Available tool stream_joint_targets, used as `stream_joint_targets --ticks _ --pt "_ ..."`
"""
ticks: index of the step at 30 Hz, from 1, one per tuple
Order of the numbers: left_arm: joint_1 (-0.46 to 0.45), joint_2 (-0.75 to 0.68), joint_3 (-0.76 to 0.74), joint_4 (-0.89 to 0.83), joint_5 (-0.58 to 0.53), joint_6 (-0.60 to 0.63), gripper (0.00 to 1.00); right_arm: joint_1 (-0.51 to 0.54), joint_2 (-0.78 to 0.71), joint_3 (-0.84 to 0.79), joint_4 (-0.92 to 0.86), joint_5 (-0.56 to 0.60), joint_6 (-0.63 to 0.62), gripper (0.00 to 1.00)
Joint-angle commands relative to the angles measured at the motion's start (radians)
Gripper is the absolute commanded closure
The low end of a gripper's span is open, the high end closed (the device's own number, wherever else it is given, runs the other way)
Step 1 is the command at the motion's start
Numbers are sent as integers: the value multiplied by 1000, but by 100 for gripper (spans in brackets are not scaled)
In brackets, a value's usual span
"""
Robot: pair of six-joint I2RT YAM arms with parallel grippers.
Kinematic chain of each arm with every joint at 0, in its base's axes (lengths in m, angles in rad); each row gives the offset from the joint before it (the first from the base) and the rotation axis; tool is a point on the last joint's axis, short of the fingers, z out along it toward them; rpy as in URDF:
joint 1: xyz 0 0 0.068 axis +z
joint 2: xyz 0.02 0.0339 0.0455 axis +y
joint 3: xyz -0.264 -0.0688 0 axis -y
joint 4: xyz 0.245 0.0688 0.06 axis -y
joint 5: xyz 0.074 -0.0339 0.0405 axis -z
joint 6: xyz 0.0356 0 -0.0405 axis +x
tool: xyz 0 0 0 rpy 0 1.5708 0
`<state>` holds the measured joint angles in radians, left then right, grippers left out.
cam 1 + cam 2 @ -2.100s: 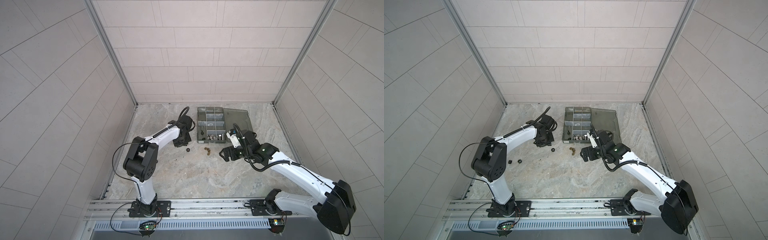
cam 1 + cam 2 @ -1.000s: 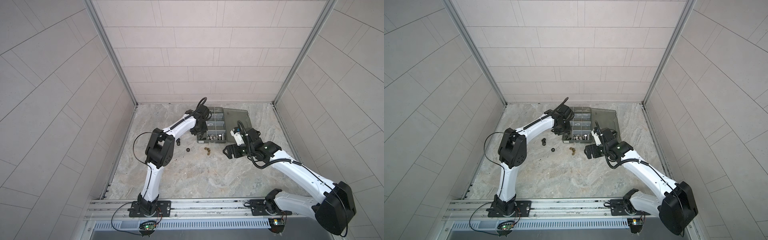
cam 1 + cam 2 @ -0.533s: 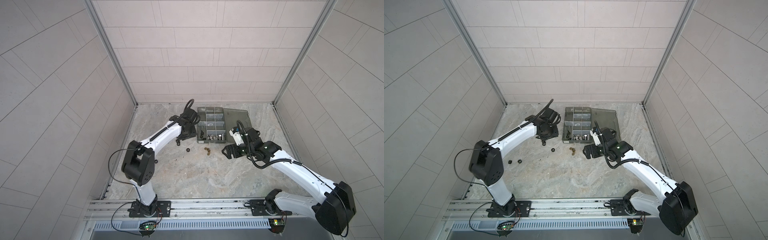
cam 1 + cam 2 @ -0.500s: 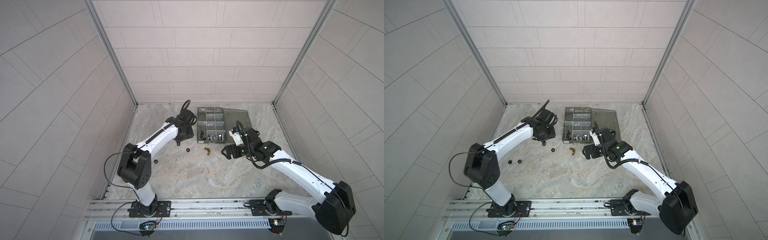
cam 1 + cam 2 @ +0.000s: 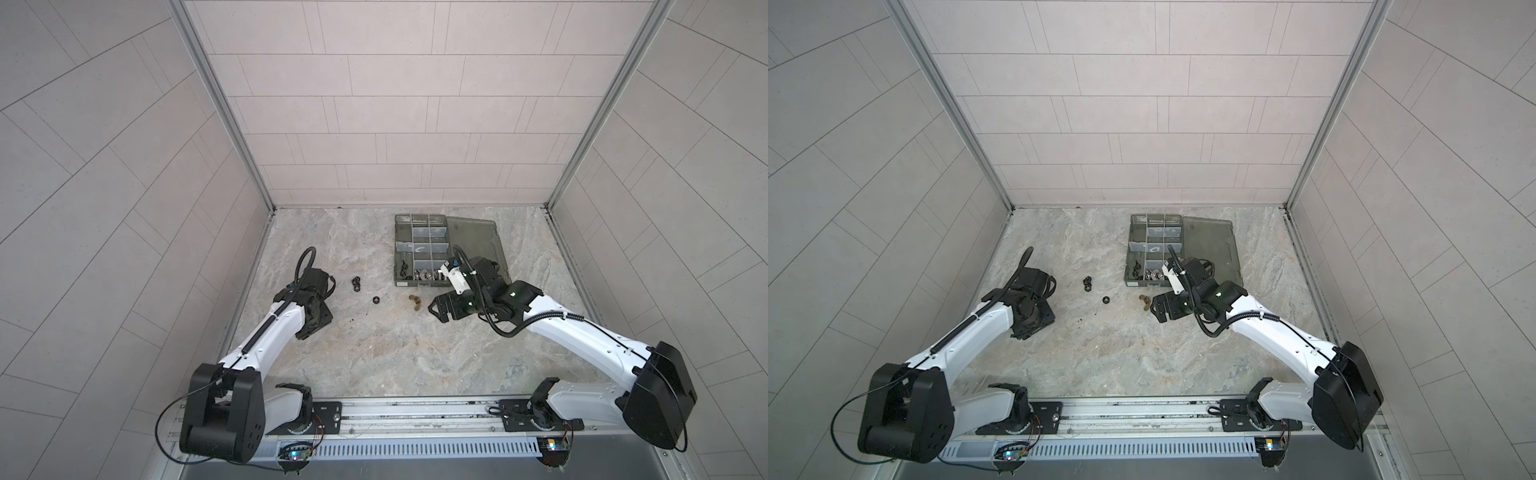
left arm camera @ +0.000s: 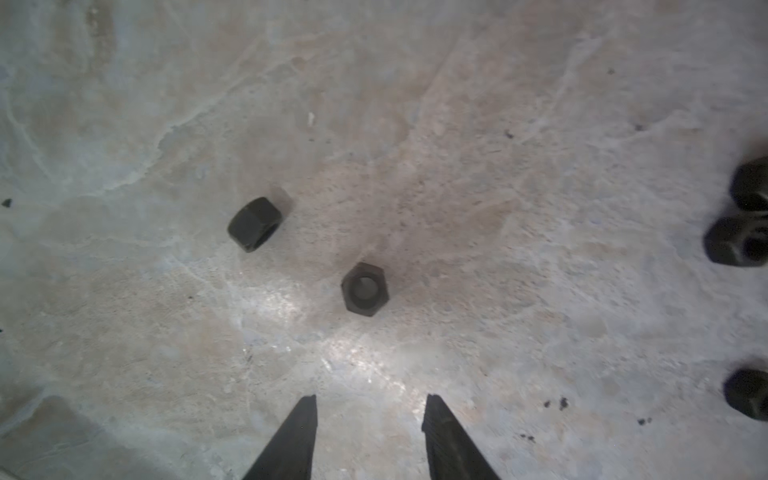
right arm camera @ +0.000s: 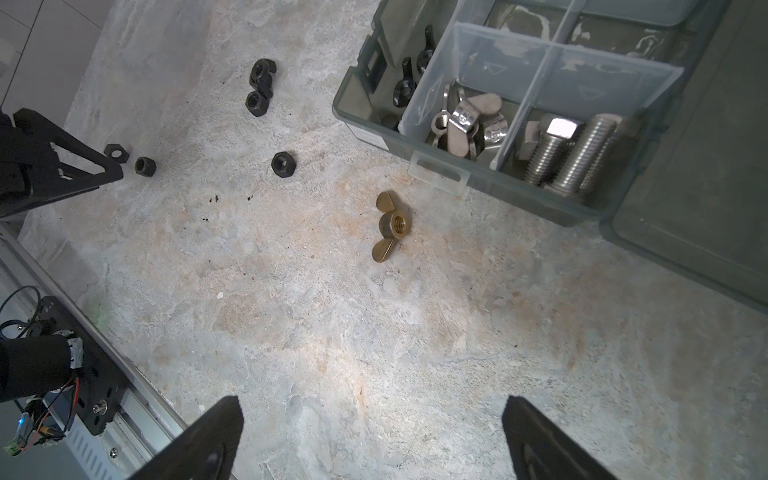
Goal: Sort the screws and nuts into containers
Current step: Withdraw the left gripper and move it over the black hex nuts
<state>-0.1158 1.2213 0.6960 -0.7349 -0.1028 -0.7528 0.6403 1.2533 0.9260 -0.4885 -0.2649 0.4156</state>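
Top views: box [image 5: 397, 249] sits at the back of the table [image 5: 374, 353], with its lid [image 5: 478, 241] flipped flat to the right. Both show the same layout. Left gripper [image 5: 316, 322] points down at the table, well left of the box; its jaws can't be judged from here. Right gripper [image 5: 440, 309] hangs low just in front of the box's near right corner. A clump of black nuts [image 5: 356, 283] and one more lie on the table between left gripper and box. Brass wing nut [image 5: 415, 302] lies on the table just in front of the box, just beside the right gripper. In a top view, screws [image 5: 1156, 273] show as silver bits in the near row of the box.

Left wrist: left gripper [image 6: 371, 415] is released, tips apart, nothing between them. Two black nuts are on bare table ahead of the tips, one flat [image 6: 365, 289], one on its side [image 6: 255, 224]. More sit blurry at the frame edge.

Right wrist: right gripper [image 7: 374, 424] is spread wide and empty, above bare table. The brass wing nut [image 7: 390, 226] lies ahead of it, near the box front wall, not touching. Screws [image 7: 569, 153] lie in the near corner compartment. Silver wing nuts [image 7: 465, 120] fill the compartment beside them, and black wing nuts [image 7: 409, 70] the next one over. Six black nuts lie loose on the table, two of them just beside the left gripper's tips.
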Motion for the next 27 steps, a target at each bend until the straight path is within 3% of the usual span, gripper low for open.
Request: stream_joint_targets --ticks 1,14,27 --pt "39 12 -13 25 -16 4 52 4 2 25 0 16 -2 1" --pt "59 227 115 137 139 -14 52 -10 9 18 -18 29 -32 1" --pt "-117 531 468 131 110 -28 57 -43 51 23 -12 18 -37 1"
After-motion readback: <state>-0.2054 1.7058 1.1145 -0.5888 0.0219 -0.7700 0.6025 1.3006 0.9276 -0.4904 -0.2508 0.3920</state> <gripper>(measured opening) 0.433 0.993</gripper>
